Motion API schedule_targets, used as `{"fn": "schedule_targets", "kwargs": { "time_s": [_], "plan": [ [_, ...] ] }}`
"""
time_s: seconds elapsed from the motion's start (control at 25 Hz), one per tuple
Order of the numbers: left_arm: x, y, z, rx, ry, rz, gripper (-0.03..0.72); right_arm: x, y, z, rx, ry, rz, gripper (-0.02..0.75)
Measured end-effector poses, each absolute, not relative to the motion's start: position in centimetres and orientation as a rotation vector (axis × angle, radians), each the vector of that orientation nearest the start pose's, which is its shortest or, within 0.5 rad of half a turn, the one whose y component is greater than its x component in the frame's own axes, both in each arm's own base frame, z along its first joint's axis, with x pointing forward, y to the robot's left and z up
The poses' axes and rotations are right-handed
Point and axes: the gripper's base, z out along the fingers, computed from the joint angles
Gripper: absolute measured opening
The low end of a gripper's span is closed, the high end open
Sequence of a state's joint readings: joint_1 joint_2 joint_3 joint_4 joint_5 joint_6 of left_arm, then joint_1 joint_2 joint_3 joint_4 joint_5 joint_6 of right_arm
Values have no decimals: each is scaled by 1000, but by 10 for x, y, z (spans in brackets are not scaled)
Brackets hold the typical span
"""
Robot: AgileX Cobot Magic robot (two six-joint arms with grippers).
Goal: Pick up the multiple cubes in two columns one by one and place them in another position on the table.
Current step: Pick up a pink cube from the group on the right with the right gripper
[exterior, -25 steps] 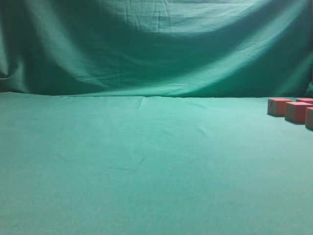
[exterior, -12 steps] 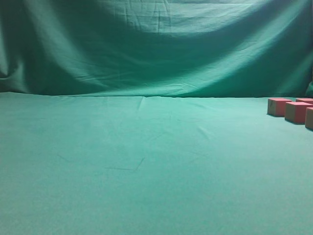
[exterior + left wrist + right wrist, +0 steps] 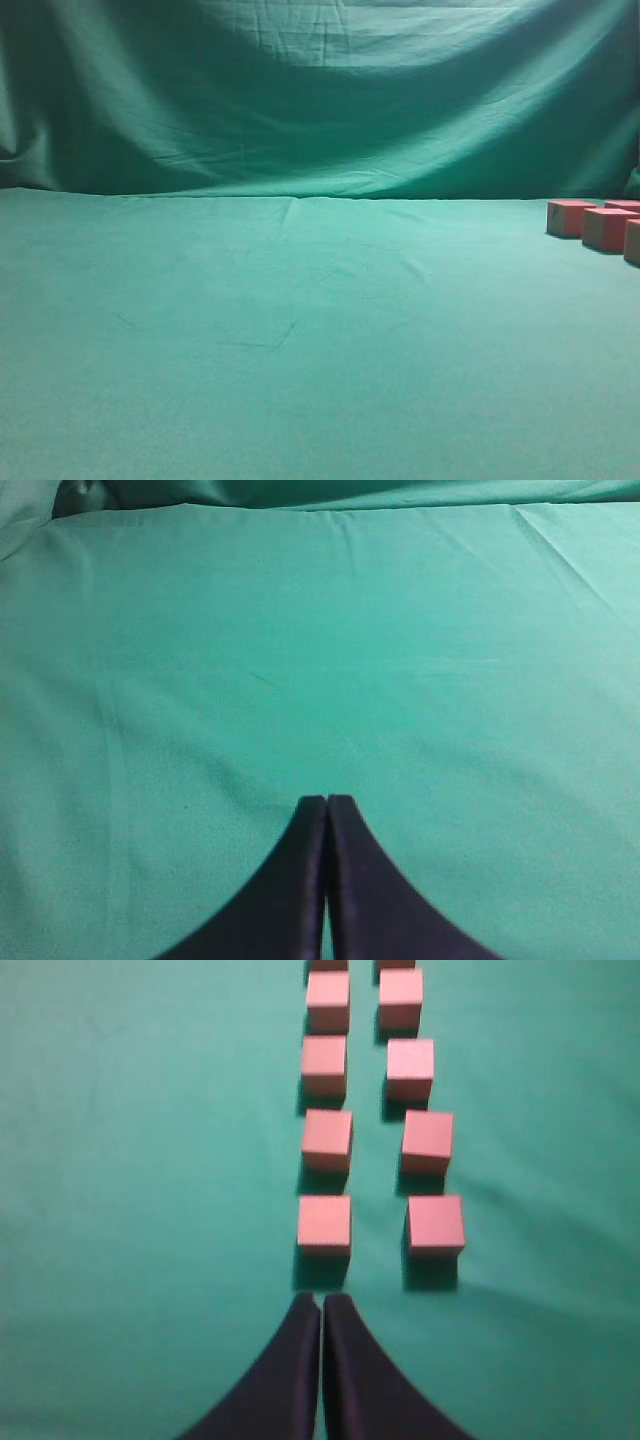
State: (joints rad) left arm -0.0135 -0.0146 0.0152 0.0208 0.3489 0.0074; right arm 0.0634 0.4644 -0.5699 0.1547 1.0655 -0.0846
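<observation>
Two columns of cubes (image 3: 325, 1222) run straight ahead of the empty, closed right gripper (image 3: 321, 1305), the nearest just beyond its tips; the left gripper (image 3: 326, 802), also closed and empty, sees none.

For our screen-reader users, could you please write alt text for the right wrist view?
Two columns of salmon-red cubes run away from the camera across the teal-green table. The right pincer, shut and empty, hovers just short of the nearest left-column cube.

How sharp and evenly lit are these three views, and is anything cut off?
Exterior view: dim, backdrop shadowed at the sides, cubes cropped at the right edge. Right wrist view: soft, cubes slightly blurred with short shadows toward the camera, the right pincer dark. Left wrist view: evenly lit table, left pincer silhouetted.
</observation>
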Motion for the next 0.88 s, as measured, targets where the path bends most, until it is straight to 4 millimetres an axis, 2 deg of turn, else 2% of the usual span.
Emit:
{"fn": "schedule_targets", "kwargs": {
  "time_s": [0.2,0.44,0.68,0.88],
  "plan": [
    [53,0,177,32,1833,16,0,79,19,280,-208,2605,184,0],
    [53,0,177,32,1833,16,0,107,24,270,-192,2797,165,0],
    [53,0,177,32,1833,16,0,132,36,254,-254,2876,149,0],
    [53,0,177,32,1833,16,0,147,45,242,-276,2909,63,0]
  ]
}}
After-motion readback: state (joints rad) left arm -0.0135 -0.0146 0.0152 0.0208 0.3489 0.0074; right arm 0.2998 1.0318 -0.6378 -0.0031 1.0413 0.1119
